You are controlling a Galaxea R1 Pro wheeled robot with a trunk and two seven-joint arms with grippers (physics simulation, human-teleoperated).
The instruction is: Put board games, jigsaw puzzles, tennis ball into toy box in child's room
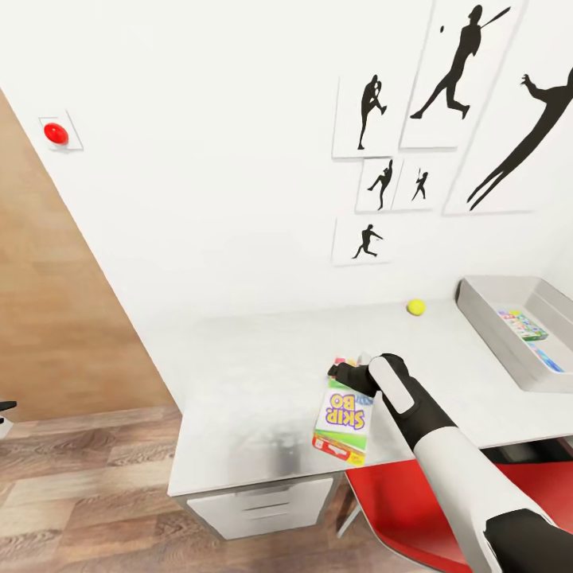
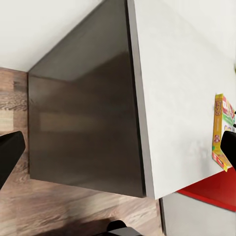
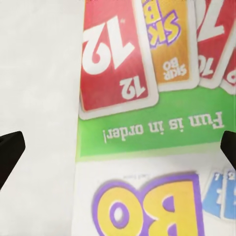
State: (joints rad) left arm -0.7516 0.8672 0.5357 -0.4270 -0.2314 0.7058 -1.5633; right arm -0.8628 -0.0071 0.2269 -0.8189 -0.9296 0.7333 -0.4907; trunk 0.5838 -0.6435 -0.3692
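A green-edged Skip-Bo board game (image 1: 342, 420) lies flat near the front edge of the pale grey table (image 1: 255, 374). My right gripper (image 1: 348, 374) hovers over the box's far end, open. In the right wrist view the cover (image 3: 147, 113) lies close below, with the gripper (image 3: 118, 147) spread wider than what shows of it. The tennis ball (image 1: 415, 306) rests by the wall. The toy box (image 1: 485, 318) stands at the table's right end, holding a white printed game box (image 1: 521, 325) and a blue one (image 1: 549, 360). My left gripper (image 2: 118, 152) is open and holds nothing.
A red chair (image 1: 398, 501) is pushed under the table below my right arm. Drawers (image 1: 263, 505) sit under the table's left end. The left wrist view looks at the dark grey upright end panel under the table top, with wood floor (image 2: 49, 211) beside it.
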